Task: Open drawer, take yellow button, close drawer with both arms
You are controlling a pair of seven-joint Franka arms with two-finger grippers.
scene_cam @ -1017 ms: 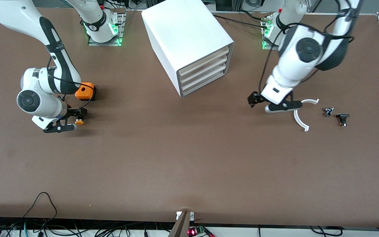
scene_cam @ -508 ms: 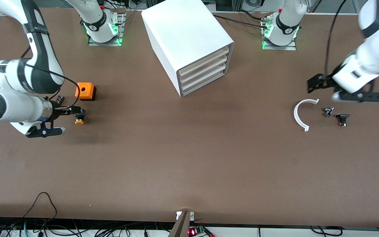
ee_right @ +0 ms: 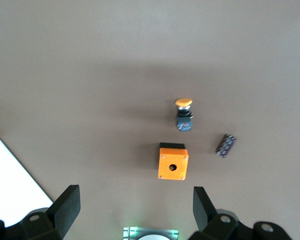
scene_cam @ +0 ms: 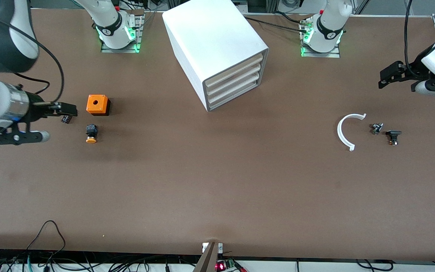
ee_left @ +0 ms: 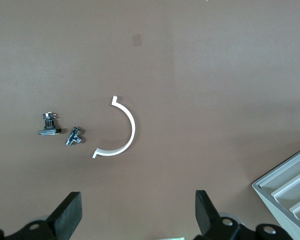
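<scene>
Two hands, front view: right hand released, empty, beside the small orange-capped black button lying on the brown counter; four cabinet drawers shut.
Left wrist view: left hand released, waiting.
Right wrist view: button on its side, cap pointing away from the orange cube.

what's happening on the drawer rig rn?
Nothing is held. The button lies on its side on the table near the orange cube, toward the right arm's end. All four drawers of the white cabinet look shut. The right tool is open and up over the table's edge at that end. The left tool is open too, over the table's other end, with the white curved piece and two small parts on the table.
</scene>
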